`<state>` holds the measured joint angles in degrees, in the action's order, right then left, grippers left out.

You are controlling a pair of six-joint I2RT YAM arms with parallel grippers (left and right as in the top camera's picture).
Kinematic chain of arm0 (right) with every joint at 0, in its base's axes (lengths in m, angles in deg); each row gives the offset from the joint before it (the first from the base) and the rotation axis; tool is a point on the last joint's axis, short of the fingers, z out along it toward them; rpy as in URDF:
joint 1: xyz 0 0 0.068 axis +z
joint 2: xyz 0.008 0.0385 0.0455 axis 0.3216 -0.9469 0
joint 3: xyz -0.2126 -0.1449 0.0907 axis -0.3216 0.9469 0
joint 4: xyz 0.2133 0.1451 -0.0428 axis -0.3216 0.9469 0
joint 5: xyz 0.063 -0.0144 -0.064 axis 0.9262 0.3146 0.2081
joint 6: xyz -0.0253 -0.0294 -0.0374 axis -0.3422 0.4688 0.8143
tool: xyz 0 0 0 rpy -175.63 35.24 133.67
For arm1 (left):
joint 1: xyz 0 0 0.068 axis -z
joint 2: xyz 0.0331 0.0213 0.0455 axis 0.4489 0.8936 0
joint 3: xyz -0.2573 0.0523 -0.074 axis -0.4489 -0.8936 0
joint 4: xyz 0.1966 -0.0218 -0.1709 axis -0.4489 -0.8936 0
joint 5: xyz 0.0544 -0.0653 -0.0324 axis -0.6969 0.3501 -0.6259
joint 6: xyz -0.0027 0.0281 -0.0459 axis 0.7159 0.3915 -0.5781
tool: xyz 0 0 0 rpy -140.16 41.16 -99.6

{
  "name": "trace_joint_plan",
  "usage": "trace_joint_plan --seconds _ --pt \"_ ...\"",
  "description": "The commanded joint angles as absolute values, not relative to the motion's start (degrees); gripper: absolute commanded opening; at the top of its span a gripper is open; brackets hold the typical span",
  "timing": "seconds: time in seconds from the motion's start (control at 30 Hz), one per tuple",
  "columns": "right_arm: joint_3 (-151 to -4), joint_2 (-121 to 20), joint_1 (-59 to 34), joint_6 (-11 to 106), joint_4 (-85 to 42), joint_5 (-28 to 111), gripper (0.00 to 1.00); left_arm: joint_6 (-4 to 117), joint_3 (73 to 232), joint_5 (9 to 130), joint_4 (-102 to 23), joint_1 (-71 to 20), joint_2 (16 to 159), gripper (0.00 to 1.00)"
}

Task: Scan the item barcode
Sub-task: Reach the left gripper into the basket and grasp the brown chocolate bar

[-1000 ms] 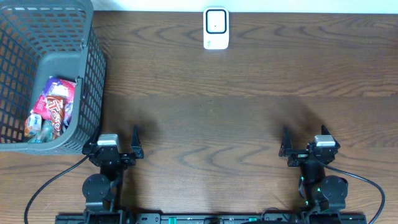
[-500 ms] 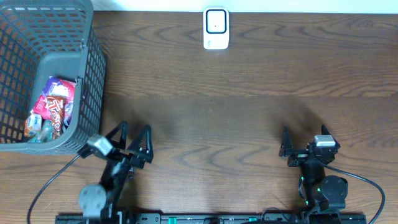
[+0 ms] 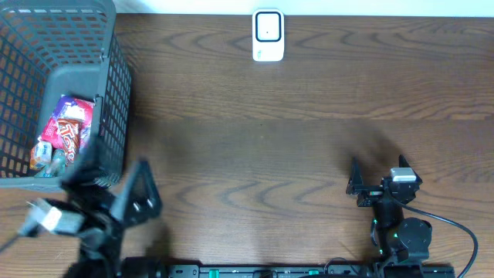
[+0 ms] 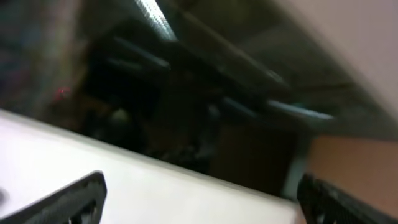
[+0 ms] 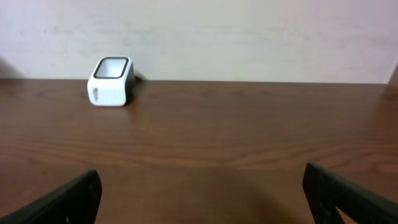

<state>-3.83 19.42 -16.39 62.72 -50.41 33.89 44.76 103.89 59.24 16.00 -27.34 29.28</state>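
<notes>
Reaching stage, I judge. My left pincer (image 3: 116, 179), wide open and empty, hangs beside the grey mesh basket (image 3: 108, 93) holding the colourful snack packets (image 3: 65, 127). My right pincer (image 3: 377, 168) is equally open and empty. Next: descend inside, grasp one packet.

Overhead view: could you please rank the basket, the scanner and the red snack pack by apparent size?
1. Basket, clearly largest.
2. Scanner, clearly larger than the pack.
3. Red snack pack, smallest.
</notes>
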Motion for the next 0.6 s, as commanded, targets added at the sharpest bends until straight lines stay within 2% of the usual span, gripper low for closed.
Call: trace_joint_plan --seconds 0.0,0.1,0.2,0.27,0.4,0.57 --pt "-3.7 19.8 -16.1 63.5 -50.2 33.9 0.99 54.6 119.3 48.6 8.7 -27.6 41.2 0.98" --pt "-3.7 19.8 -16.1 63.5 -50.2 34.0 0.99 67.1 136.7 41.7 -2.2 -27.6 54.5 0.98" --pt "-3.7 19.8 -16.1 63.5 -50.2 33.9 0.99 76.7 156.1 21.3 -15.8 -28.5 70.7 0.98" --pt "-3.7 19.8 -16.1 63.5 -50.2 34.0 0.99 80.8 167.8 15.9 -24.5 -31.2 80.8 0.98" --pt "-3.7 19.8 -16.1 63.5 -50.2 34.0 0.99 84.4 185.9 15.7 -38.9 -38.1 98.0 0.98" --pt "-3.7 19.8 -16.1 63.5 -50.2 34.0 0.99 84.5 188.0 20.7 -45.8 -43.4 105.5 0.98"
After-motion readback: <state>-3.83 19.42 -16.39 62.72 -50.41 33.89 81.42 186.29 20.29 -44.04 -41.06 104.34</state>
